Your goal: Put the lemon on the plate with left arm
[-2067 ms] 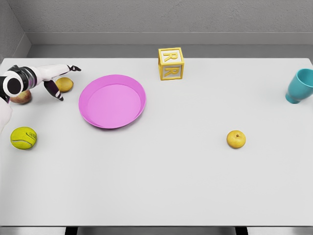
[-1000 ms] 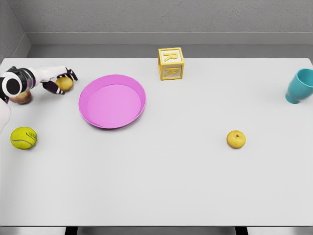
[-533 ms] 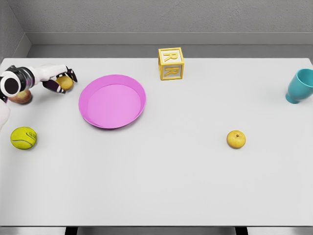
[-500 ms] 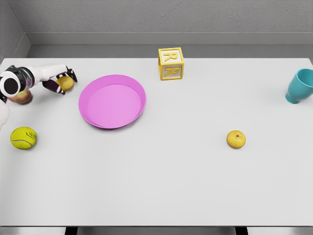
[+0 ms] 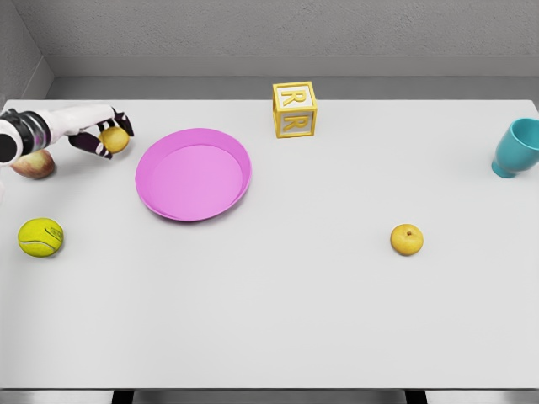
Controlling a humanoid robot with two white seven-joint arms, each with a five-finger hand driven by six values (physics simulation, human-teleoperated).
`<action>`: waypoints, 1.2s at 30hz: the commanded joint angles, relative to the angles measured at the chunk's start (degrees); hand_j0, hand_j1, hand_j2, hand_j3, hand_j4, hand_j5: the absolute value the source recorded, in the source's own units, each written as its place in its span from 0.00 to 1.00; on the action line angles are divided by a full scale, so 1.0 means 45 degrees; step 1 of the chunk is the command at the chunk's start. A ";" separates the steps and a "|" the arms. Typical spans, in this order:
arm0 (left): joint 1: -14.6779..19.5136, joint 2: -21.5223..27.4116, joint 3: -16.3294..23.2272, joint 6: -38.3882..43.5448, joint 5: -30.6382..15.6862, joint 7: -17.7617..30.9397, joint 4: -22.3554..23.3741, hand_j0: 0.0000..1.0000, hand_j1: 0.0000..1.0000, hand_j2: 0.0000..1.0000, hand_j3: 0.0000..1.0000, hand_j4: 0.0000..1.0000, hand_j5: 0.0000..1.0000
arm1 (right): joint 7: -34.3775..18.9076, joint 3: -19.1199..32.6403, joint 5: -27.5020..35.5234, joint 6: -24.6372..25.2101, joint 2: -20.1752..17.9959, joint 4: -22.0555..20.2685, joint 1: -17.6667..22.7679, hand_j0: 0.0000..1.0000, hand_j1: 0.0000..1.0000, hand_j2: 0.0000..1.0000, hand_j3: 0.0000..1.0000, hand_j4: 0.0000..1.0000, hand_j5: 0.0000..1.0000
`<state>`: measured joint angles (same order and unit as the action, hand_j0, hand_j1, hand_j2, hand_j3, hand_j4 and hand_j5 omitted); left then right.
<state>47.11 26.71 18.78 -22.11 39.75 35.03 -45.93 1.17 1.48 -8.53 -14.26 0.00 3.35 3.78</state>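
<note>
A white desk point(image 5: 278, 303) fills the view, with a grey wall behind it. Near its far left corner the lemon point(image 5: 114, 139) sits in the left hand point(image 5: 99, 135), whose dark fingers point(image 5: 89, 145) are curled around the fruit, pinching it from both sides. Whether the lemon touches the desk or hangs just above it cannot be told. The pink plate point(image 5: 194, 173) lies just to the right of the hand, apart from it. A reddish apple point(image 5: 34, 165) rests left of the hand, partly behind the white forearm, and a tennis ball point(image 5: 40, 236) sits nearer the front edge. Further off stand a yellow letter block point(image 5: 295, 109), a small yellow apple point(image 5: 407, 239) and a teal cup point(image 5: 517, 148).
</note>
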 commanded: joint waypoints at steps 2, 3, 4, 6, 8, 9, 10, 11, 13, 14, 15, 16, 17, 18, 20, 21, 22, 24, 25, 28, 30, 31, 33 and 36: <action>0.0000 0.0060 -0.0014 -0.0242 -0.0279 -0.0007 -0.0262 0.53 0.53 0.53 0.53 0.53 0.53 | -0.0007 0.0003 0.0002 0.0006 0.0000 -0.0003 0.0000 1.00 1.00 1.00 1.00 1.00 1.00; -0.0020 0.0040 0.0006 -0.0321 -0.0435 -0.0007 -0.0282 0.53 0.53 0.53 0.53 0.53 0.53 | -0.0007 0.0003 0.0002 0.0006 0.0000 -0.0003 0.0000 1.00 1.00 1.00 1.00 1.00 1.00; -0.0020 0.0040 0.0006 -0.0340 -0.0454 -0.0007 -0.0359 0.52 0.52 0.52 0.52 0.52 0.52 | 0.0013 0.0003 0.0002 0.0006 0.0000 -0.0003 0.0000 1.00 1.00 1.00 1.00 1.00 1.00; -0.0078 0.0060 0.0026 -0.0340 -0.0669 -0.0007 -0.0711 0.52 0.52 0.52 0.52 0.52 0.52 | 0.0013 0.0003 0.0002 0.0006 0.0000 -0.0003 0.0000 1.00 1.00 1.00 1.00 1.00 1.00; -0.0176 0.0060 0.0045 -0.0340 -0.0767 -0.0007 -0.1063 0.52 0.52 0.52 0.52 0.52 0.52 | 0.0013 0.0003 0.0002 0.0006 0.0000 -0.0003 0.0000 1.00 1.00 1.00 1.00 1.00 1.00; -0.0195 0.0060 0.0084 -0.0360 -0.0903 -0.0007 -0.1219 0.52 0.52 0.52 0.52 0.52 0.52 | -0.0006 0.0003 0.0002 0.0006 0.0000 -0.0003 0.0000 1.00 1.00 1.00 1.00 1.00 1.00; -0.0273 0.0060 0.0084 -0.0380 -0.1001 -0.0007 -0.1472 0.52 0.52 0.52 0.52 0.52 0.52 | -0.0007 0.0003 0.0002 0.0006 0.0000 -0.0003 0.0000 1.00 1.00 1.00 1.00 1.00 1.00; -0.0371 0.0060 0.0104 -0.0380 -0.1216 -0.0007 -0.1805 0.52 0.52 0.52 0.52 0.52 0.52 | -0.0006 0.0003 0.0002 -0.0014 0.0000 -0.0003 0.0000 1.00 1.00 1.00 1.00 1.00 1.00; -0.0508 0.0060 0.0104 -0.0574 -0.1275 -0.0007 -0.2059 0.52 0.52 0.52 0.52 0.52 0.52 | 0.0013 0.0003 0.0002 0.0006 0.0000 -0.0003 0.0000 1.00 1.00 1.00 1.00 1.00 1.00; -0.0508 0.0060 0.0104 -0.0711 -0.1314 -0.0007 -0.2098 0.52 0.52 0.52 0.52 0.52 0.52 | -0.0007 0.0003 0.0002 0.0006 0.0000 -0.0003 0.0000 1.00 1.00 1.00 1.00 1.00 1.00; -0.0508 0.0040 0.0104 -0.0770 -0.1314 -0.0007 -0.2137 0.51 0.51 0.51 0.51 0.51 0.51 | -0.0007 0.0003 0.0021 0.0006 0.0000 -0.0003 0.0000 1.00 1.00 1.00 1.00 1.00 1.00; -0.0508 0.0021 0.0104 -0.0809 -0.1333 -0.0007 -0.2234 0.51 0.51 0.51 0.51 0.51 0.51 | 0.0013 0.0003 0.0002 0.0006 0.0000 -0.0003 0.0000 1.00 1.00 1.00 1.00 1.00 1.00; -0.0605 0.0021 0.0104 -0.0790 -0.1392 -0.0007 -0.2488 0.51 0.51 0.51 0.51 0.51 0.51 | -0.0006 0.0003 0.0002 0.0006 0.0000 -0.0003 0.0000 1.00 1.00 1.00 1.00 1.00 1.00; -0.0762 0.0021 0.0104 -0.0790 -0.1411 -0.0007 -0.2664 0.51 0.51 0.51 0.51 0.51 0.51 | -0.0006 0.0003 0.0002 0.0006 0.0000 -0.0003 0.0000 1.00 1.00 1.00 1.00 1.00 1.00; -0.0801 -0.0077 0.0143 -0.0809 -0.1431 -0.0007 -0.2918 0.51 0.51 0.51 0.51 0.51 0.51 | -0.0006 0.0003 0.0002 0.0006 0.0000 -0.0003 0.0000 1.00 1.00 1.00 1.00 1.00 1.00; -0.0957 -0.0097 0.0162 -0.0790 -0.1431 -0.0007 -0.3114 0.51 0.51 0.51 0.51 0.51 0.51 | 0.0013 0.0003 0.0002 0.0006 0.0000 -0.0003 0.0000 1.00 1.00 1.00 1.00 1.00 1.00; -0.1035 -0.0097 0.0182 -0.0809 -0.1431 -0.0007 -0.3231 0.51 0.51 0.51 0.51 0.51 0.51 | -0.0007 0.0003 0.0002 0.0006 0.0000 -0.0003 0.0000 1.00 1.00 1.00 1.00 1.00 1.00; -0.1055 -0.0135 0.0279 -0.0790 -0.1431 -0.0007 -0.3368 0.51 0.51 0.51 0.51 0.51 0.51 | 0.0013 0.0003 0.0002 0.0006 0.0000 -0.0003 0.0000 1.00 1.00 1.00 1.00 1.00 1.00; -0.1094 -0.0116 0.0435 -0.0809 -0.1431 -0.0007 -0.3406 0.51 0.51 0.51 0.51 0.51 0.51 | 0.0013 0.0003 0.0002 -0.0013 0.0000 -0.0003 0.0000 1.00 1.00 1.00 1.00 1.00 1.00; -0.1113 -0.0155 0.0514 -0.0809 -0.1568 -0.0007 -0.3485 0.52 0.52 0.52 0.52 0.52 0.52 | 0.0013 0.0003 0.0002 0.0006 0.0000 -0.0003 0.0000 1.00 1.00 1.00 1.00 1.00 1.00; -0.1113 -0.0155 0.0514 -0.0809 -0.1568 -0.0007 -0.3485 0.56 0.56 0.56 0.56 0.56 0.56 | -0.0007 0.0003 0.0002 0.0006 0.0000 -0.0003 0.0000 1.00 1.00 1.00 1.00 1.00 1.00; -0.1113 -0.0136 0.0514 -0.0829 -0.1568 -0.0007 -0.3505 0.57 0.57 0.57 0.57 0.57 0.57 | -0.0007 0.0003 0.0002 -0.0013 0.0000 -0.0003 0.0000 1.00 1.00 1.00 1.00 1.00 1.00; -0.1172 -0.0097 0.0514 -0.0829 -0.1879 -0.0007 -0.3739 0.66 0.66 0.66 0.66 0.66 0.66 | -0.0007 0.0003 0.0002 -0.0013 0.0000 -0.0003 0.0000 1.00 1.00 1.00 1.00 1.00 1.00; -0.1172 0.0040 0.0514 -0.0848 -0.2465 -0.0007 -0.4129 0.88 0.88 0.88 0.88 0.88 0.88 | 0.0013 0.0003 0.0002 0.0006 0.0000 -0.0003 0.0000 1.00 1.00 1.00 1.00 1.00 1.00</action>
<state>41.84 26.50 21.13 -26.02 30.63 35.03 -63.27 1.19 1.48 -8.54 -14.25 0.00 3.34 3.78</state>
